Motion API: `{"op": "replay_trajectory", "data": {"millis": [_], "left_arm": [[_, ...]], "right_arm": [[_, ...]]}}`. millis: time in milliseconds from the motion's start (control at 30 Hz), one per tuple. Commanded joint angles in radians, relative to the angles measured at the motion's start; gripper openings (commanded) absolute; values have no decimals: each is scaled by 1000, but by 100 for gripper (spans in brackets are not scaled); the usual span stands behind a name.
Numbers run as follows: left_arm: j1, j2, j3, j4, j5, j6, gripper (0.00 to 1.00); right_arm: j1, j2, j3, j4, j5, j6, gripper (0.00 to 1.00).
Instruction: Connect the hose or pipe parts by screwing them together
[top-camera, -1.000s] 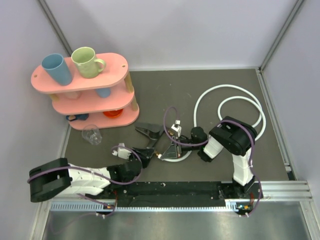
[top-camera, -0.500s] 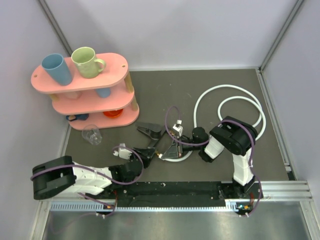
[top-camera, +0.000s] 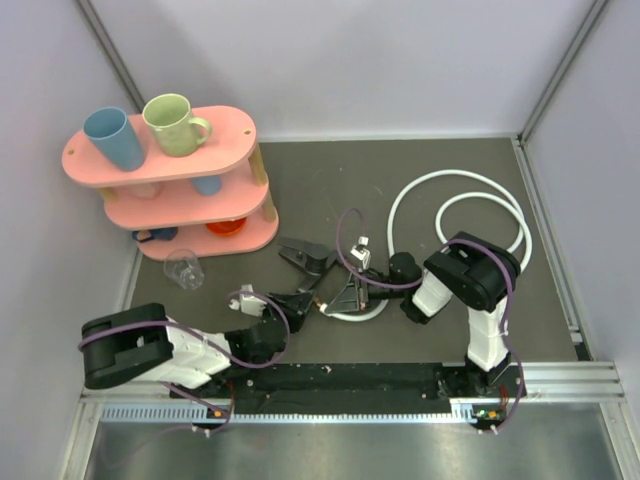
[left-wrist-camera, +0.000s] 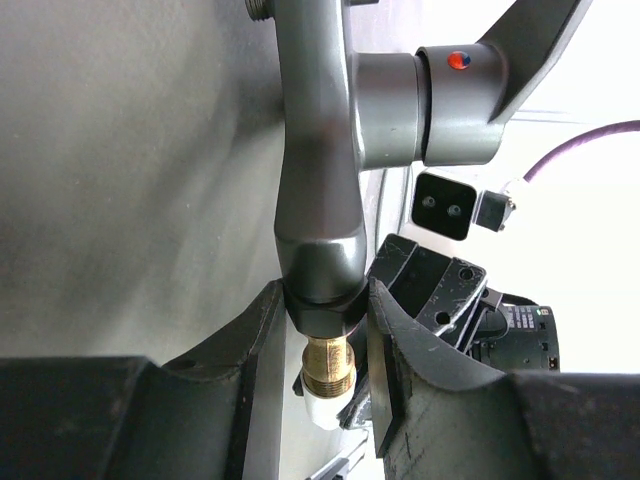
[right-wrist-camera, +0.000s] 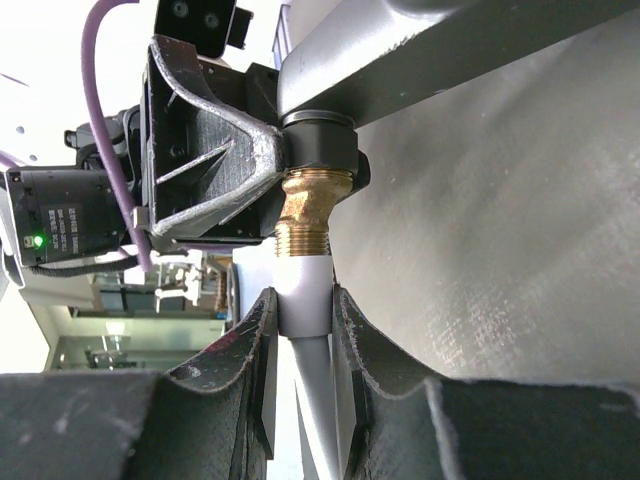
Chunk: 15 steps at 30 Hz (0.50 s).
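The black Y-shaped tap fitting (top-camera: 305, 255) lies near the middle of the mat. My left gripper (top-camera: 298, 302) is shut on the fitting's black collar (left-wrist-camera: 322, 300), just above its brass threaded end (left-wrist-camera: 328, 365). The white hose (top-camera: 455, 195) loops at the right, and its white end piece (right-wrist-camera: 303, 290) butts straight against the brass thread (right-wrist-camera: 305, 215). My right gripper (right-wrist-camera: 303, 295) is shut on that end piece, and it faces the left gripper (left-wrist-camera: 323, 290) at close range. The right gripper (top-camera: 345, 297) sits just right of the left one in the top view.
A pink three-tier shelf (top-camera: 160, 150) holding a blue cup (top-camera: 113, 137) and a green mug (top-camera: 172, 123) stands at the back left. A clear glass (top-camera: 185, 268) lies on the mat in front of it. Walls close in on both sides.
The left arm's elbow has swung right and up, and the fitting has shifted slightly right with it. The right arm has edged right. Both grips are unchanged.
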Motion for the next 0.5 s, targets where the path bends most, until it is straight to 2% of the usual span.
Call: {"op": "replay_trajectory", "data": {"millis": [0,67,200,467], "left_arm": [[-42,19,-76,321,128,-45,0],[-42,33,-75,321,125,-50,0],[-42,44,-73,315,117,-59,0],[-41,15,-59,204,97,-107,0]], "right_arm": [[-24,-11,-12,290,103,13,0],[-26,-16,-16,288,100,13,0],[-27,-28,-17,288,105,24,13],[-29,-25,-23,287,94,19,19]]}}
